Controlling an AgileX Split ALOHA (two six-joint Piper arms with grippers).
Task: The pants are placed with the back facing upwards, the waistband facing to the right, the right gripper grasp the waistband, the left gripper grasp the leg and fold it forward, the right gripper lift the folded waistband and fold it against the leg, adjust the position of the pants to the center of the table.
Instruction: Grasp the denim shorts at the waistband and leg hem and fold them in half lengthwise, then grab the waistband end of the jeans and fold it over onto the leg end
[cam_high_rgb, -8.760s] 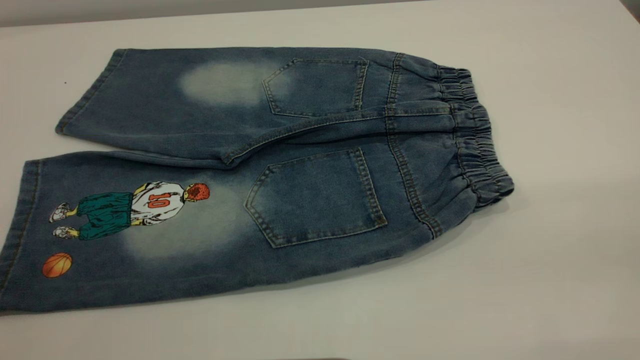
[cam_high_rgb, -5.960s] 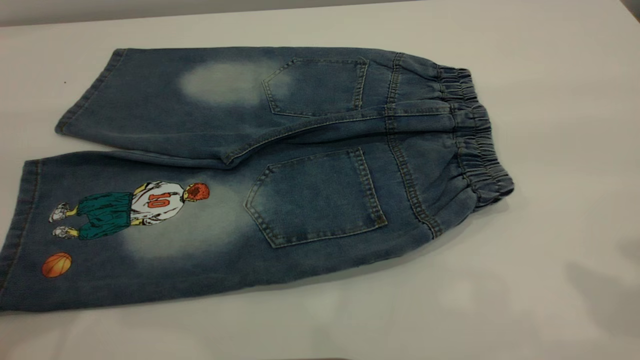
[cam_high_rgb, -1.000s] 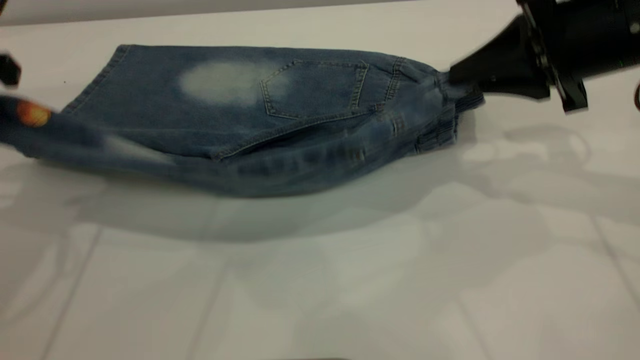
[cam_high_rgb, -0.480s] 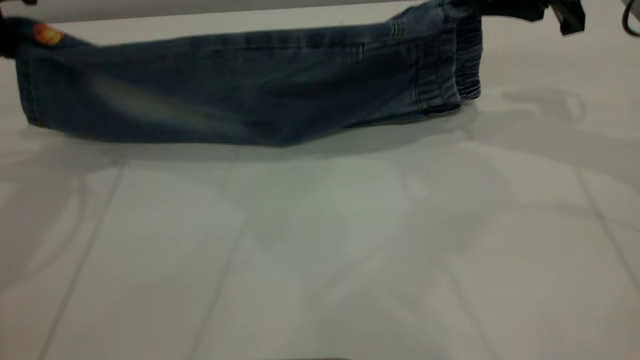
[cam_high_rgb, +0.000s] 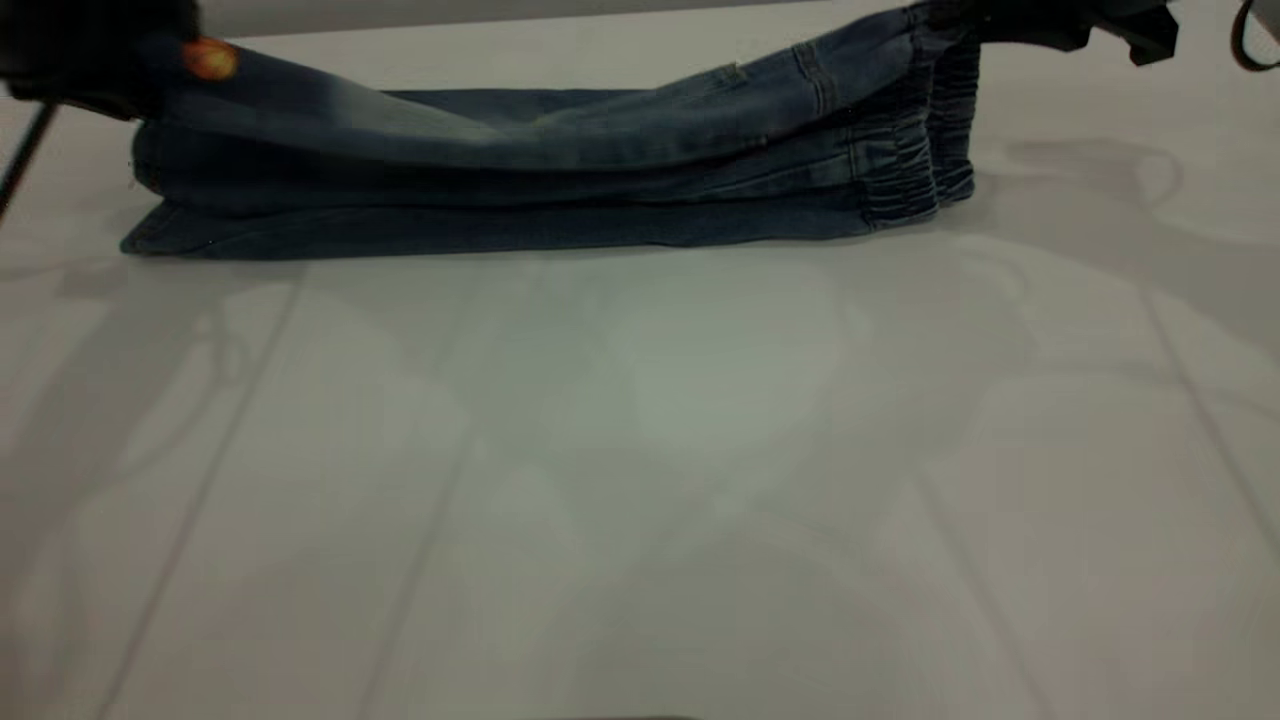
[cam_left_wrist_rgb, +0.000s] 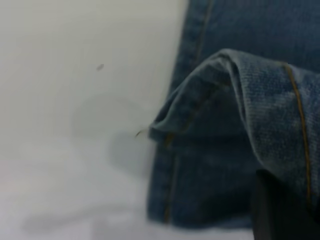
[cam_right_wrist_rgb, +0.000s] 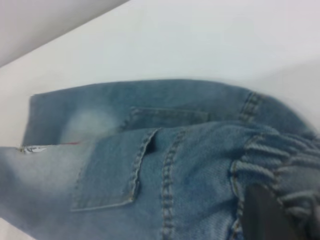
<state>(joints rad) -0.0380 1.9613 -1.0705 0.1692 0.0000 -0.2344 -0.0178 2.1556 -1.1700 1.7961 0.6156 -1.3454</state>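
The blue denim pants lie along the far part of the white table, doubled lengthwise with the upper layer held off the lower one. At the far left my left gripper is shut on the leg at its hem, beside the orange ball print. In the left wrist view the pinched hem rises above the lower layer, next to a dark finger. At the far right my right gripper is shut on the elastic waistband. The right wrist view shows the gathered waistband and a back pocket.
The table's back edge runs just behind the pants. A thin black cable hangs at the far left and another loops at the top right corner. Bare tabletop stretches from the pants to the near edge.
Both grippers lifted the near half of the pants and carried it away from the camera over the far half. The printed leg now lies above the plain leg.
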